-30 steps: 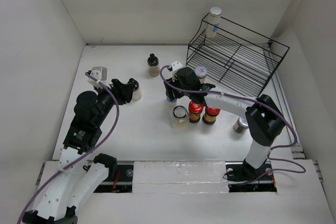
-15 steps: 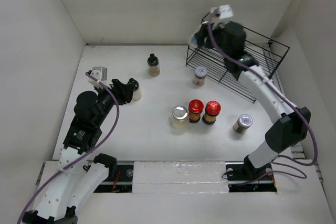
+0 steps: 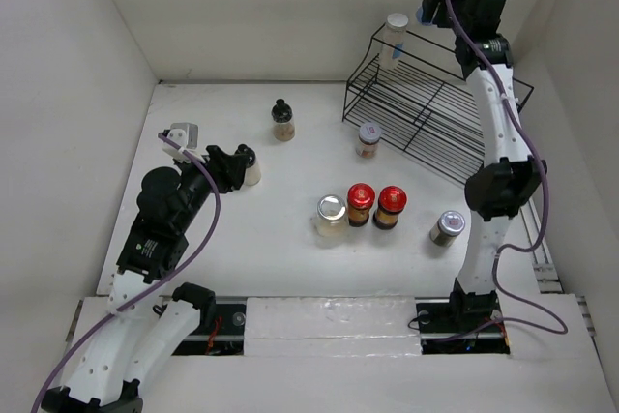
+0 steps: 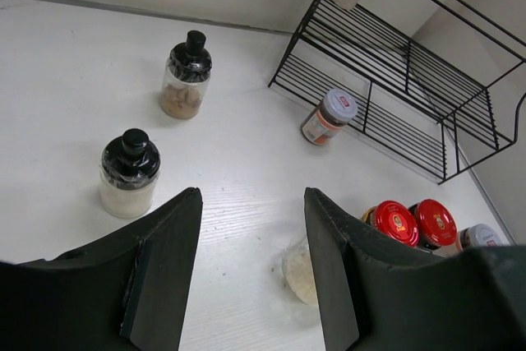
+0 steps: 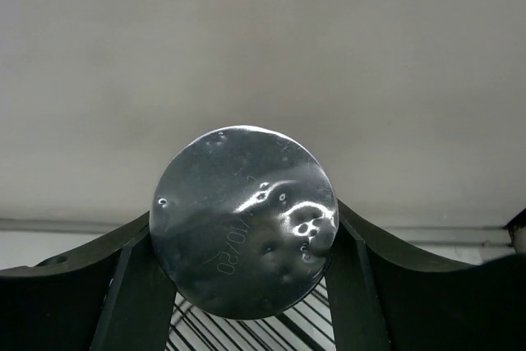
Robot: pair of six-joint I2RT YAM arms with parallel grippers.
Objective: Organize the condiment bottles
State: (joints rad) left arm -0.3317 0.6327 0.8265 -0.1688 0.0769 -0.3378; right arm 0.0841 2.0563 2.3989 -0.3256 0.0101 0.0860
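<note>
My right gripper point(image 3: 432, 9) is shut on a small jar point(image 3: 424, 14) with a blue patch and holds it high above the back of the black wire rack point(image 3: 435, 108). In the right wrist view the jar's shiny round metal end point(image 5: 244, 221) fills the space between the fingers. My left gripper point(image 3: 235, 167) is open and empty beside a black-capped jar of white powder point(image 3: 251, 167). A black-capped jar of brown contents point(image 3: 282, 120), a grey-capped jar point(image 3: 368, 138), a silver-capped clear jar point(image 3: 331, 215), two red-capped jars point(image 3: 361, 205) point(image 3: 391, 206) and a silver-capped jar point(image 3: 447, 227) stand on the table.
A tall white-capped bottle point(image 3: 395, 38) stands on the rack's top tier at its left corner. White walls close the table on the left, back and right. In the left wrist view the rack point(image 4: 394, 63) is far right and the clear jar point(image 4: 302, 273) sits just beyond the fingers.
My right arm has lifted the jar from the middle of the table, swung it to the rack, then raised it higher and to the right above it. The left arm has not moved.
</note>
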